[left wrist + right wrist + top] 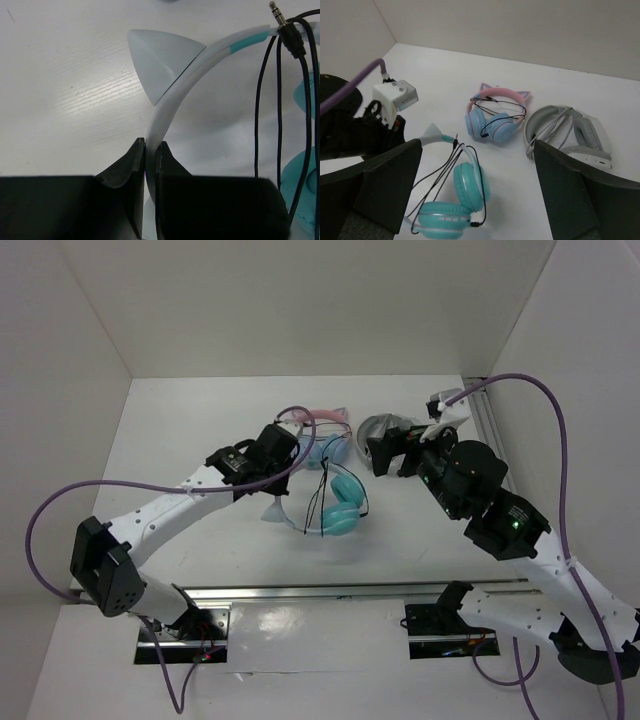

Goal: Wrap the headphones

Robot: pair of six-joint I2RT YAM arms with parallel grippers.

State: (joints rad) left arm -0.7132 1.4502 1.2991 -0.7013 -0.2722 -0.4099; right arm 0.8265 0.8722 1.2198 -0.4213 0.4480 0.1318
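Note:
The teal headphones (342, 502) are held up over mid-table, with teal ear cups (467, 185), a pale headband (172, 107) bearing a cat ear (157, 57), and a thin black cable (277, 100) looped over the band, its plug (276, 12) free. My left gripper (283, 472) is shut on the headband, which runs up between its fingertips (137, 150). My right gripper (392, 452) is open and empty, above and to the right of the headphones, its fingers (395, 170) spread wide around the view of them.
A pink cat-ear pair with light-blue cups (495, 117) lies behind the teal pair, cable wrapped round it. A grey-white pair (570, 132) lies to the right at the back. White walls enclose the table on three sides.

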